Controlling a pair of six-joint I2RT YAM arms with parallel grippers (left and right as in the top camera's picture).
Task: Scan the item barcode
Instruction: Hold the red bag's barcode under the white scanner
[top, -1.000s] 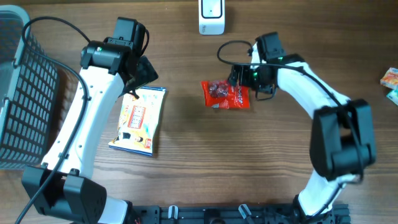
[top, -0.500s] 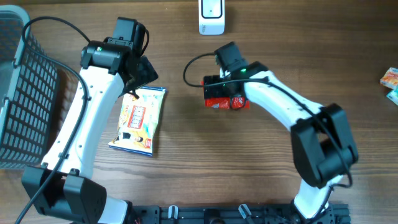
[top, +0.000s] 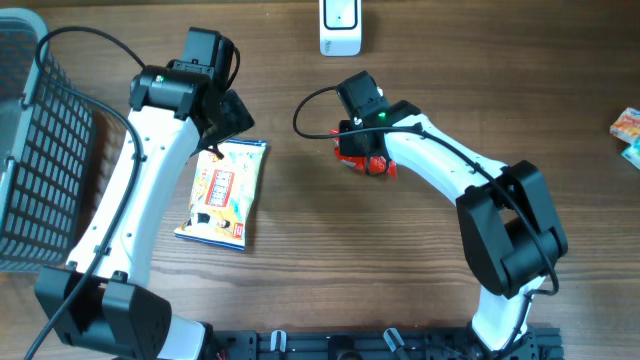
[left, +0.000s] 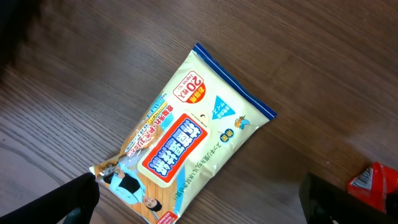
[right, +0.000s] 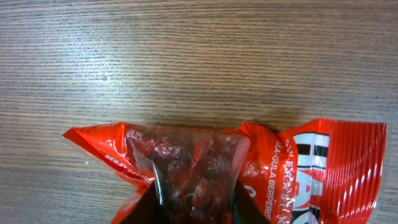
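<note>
Working up from the bottom of the overhead view: bare wooden table, then a yellow-and-blue wipes pack lying flat at lower left of centre. The left gripper hangs right over that pack's top edge, released. In the left wrist view its fingers sit wide apart in the two bottom corners, with the pack between them and not touched. A bit higher, around the middle of the frame, is the red candy bag – that's the item to scan, and it's mostly hidden under the right gripper. The right wrist shot shows that pincer clenched on the bag's clear middle, with the plastic puckered between the tips at the bottom edge. A dark mesh basket fills the left edge, and small colourful boxes sit at the far right. The white scanner is at top centre – well apart from the bag.
</note>
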